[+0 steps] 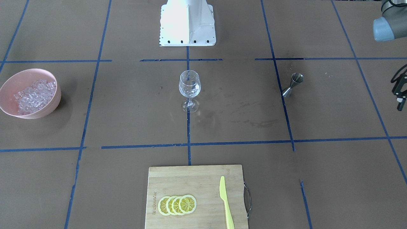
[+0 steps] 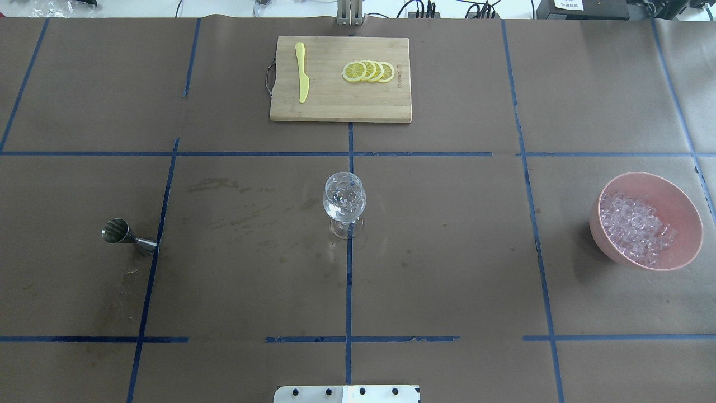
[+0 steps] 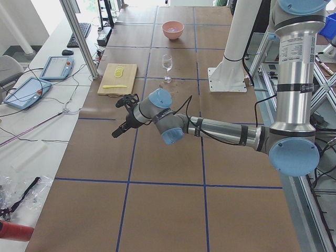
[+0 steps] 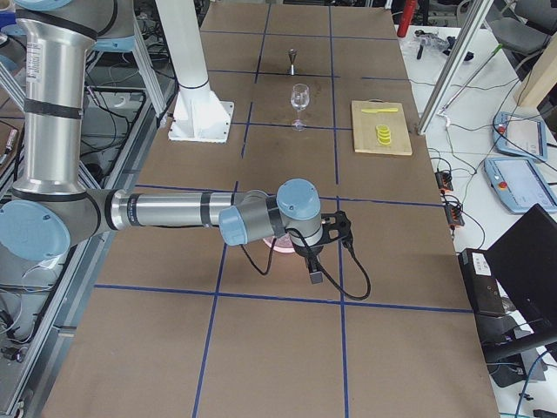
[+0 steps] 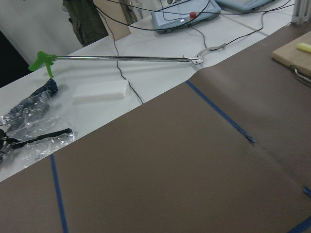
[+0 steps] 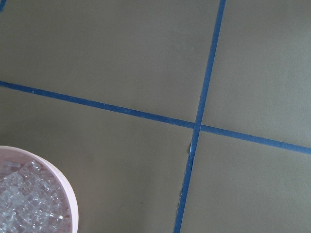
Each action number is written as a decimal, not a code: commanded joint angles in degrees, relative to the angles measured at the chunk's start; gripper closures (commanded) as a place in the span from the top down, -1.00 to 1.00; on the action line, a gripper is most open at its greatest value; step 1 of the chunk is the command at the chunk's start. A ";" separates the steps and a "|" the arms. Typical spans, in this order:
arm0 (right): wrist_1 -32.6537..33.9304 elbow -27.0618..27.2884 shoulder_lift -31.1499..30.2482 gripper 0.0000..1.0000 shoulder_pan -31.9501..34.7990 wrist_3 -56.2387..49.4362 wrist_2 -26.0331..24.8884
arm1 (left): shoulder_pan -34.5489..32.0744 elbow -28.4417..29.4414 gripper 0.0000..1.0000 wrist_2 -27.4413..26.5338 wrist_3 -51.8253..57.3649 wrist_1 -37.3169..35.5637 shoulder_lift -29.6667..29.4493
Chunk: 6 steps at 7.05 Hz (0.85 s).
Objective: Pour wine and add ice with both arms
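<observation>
I see the ice (image 2: 635, 228), small clear cubes heaped in a pink bowl (image 2: 688, 207) on the desk's (image 2: 447, 280) right. My right arm (image 4: 174, 211) stretches level above it, and my left arm (image 3: 210, 128) stretches level over the left end.

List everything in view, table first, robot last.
wine glass: one, clear, upright at table centre
jigger: one, steel, standing on the robot's left side
bowl: one, pink, on the robot's right side
ice: many cubes, clear, inside the bowl
cutting board: one, wood, far edge, opposite the base
lemon slices: four, yellow, overlapping on the board
knife: one, yellow-green, on the board, apart from the slices
grabber tool: one, metal with a green handle, beyond the table
base plate: one, white, near edge centre
left arm: grey, above the left end
left gripper: black, holding nothing; jaws unclear
right arm: grey, above the bowl
right gripper: black, holding nothing; jaws unclear
</observation>
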State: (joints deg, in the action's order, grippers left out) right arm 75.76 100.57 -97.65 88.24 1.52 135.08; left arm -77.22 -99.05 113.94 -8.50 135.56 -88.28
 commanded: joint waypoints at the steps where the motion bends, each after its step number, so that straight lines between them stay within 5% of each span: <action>1: 0.00 -0.20 -0.09 1.00 0.00 -0.03 0.10 | -10.29 -0.27 1.00 16.52 4.89 -16.57 -1.19; 3: 0.00 -0.20 -0.09 1.00 0.00 -0.03 0.10 | -12.07 2.35 1.00 15.88 4.37 -19.00 3.43; 5: 0.00 -0.20 -0.09 1.00 0.00 0.06 0.10 | -12.43 3.07 1.00 15.79 4.97 -38.60 1.54; 6: 0.00 -0.20 -0.09 1.00 0.00 0.06 0.10 | -13.04 2.63 1.00 15.96 5.07 -42.88 1.18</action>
State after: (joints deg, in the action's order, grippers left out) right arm 75.76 100.40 -97.73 88.24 1.55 135.18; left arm -89.69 -96.19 129.80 -3.67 100.52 -86.44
